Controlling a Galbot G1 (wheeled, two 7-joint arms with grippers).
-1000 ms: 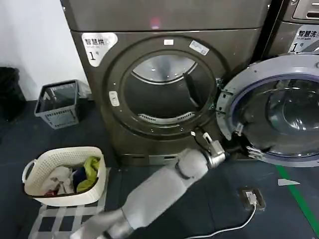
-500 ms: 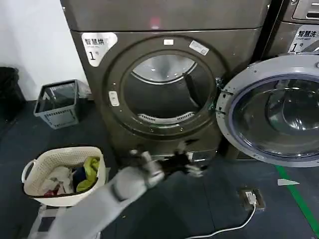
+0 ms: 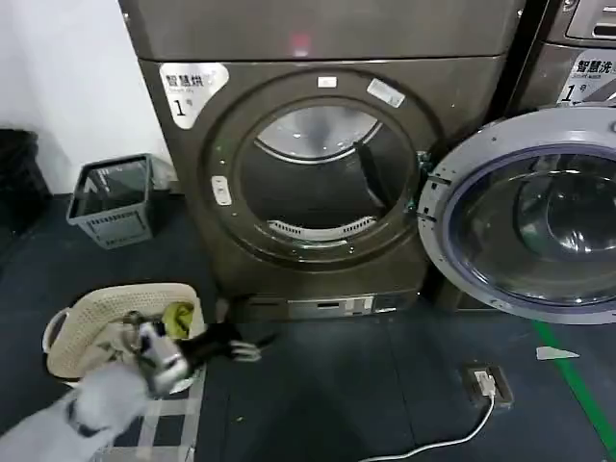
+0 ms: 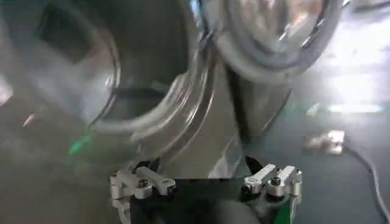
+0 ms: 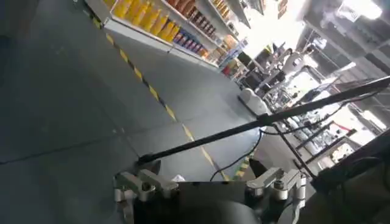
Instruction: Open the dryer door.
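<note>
Dryer door (image 3: 525,217) swung wide, grey inner face showing; left hand (image 3: 241,345) spread, empty.

The dryer door (image 3: 525,217) hangs open right of the dryer drum opening (image 3: 318,178); a laundry basket (image 3: 72,337) sits front-left of it, a bin (image 3: 114,199) left.

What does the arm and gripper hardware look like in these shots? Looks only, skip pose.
Left arm: smooth light grey shell, a silver metal ring at the wrist, then the dark left gripper with pale fingertips. The wrist views show the left gripper and right gripper built alike: black body, silver metal finger links with round screw heads. A black cable loops out at the left wrist.
</note>
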